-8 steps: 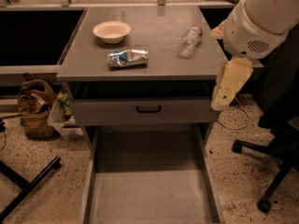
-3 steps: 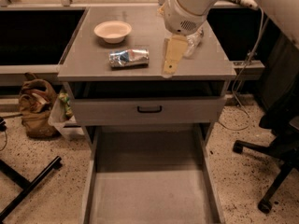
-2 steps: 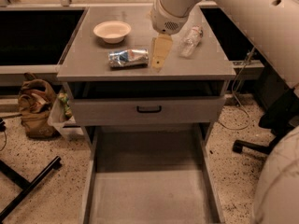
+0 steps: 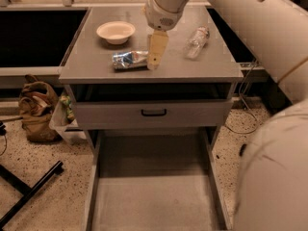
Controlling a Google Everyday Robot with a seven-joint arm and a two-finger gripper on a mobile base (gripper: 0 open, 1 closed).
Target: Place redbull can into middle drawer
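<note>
The redbull can (image 4: 129, 59) lies on its side on the grey cabinet top (image 4: 96, 66), in front of the bowl. My gripper (image 4: 155, 57) hangs just right of the can, its cream fingers (image 4: 157, 46) pointing down at the can's right end. The middle drawer (image 4: 154, 196) is pulled out at the bottom of the view, its flat grey floor bare. Above it sits a grey drawer front with a black handle (image 4: 154, 112).
A cream bowl (image 4: 116, 32) stands at the back left of the top. A clear plastic bottle (image 4: 196, 42) lies at the right. My white arm (image 4: 269, 57) fills the right side. A brown bag (image 4: 36, 110) and a black stand leg (image 4: 29, 191) are on the floor at left.
My gripper has swung from the cabinet's right side over the top and leftward, ending beside the can's right end. The can, bowl and bottle have not moved.
</note>
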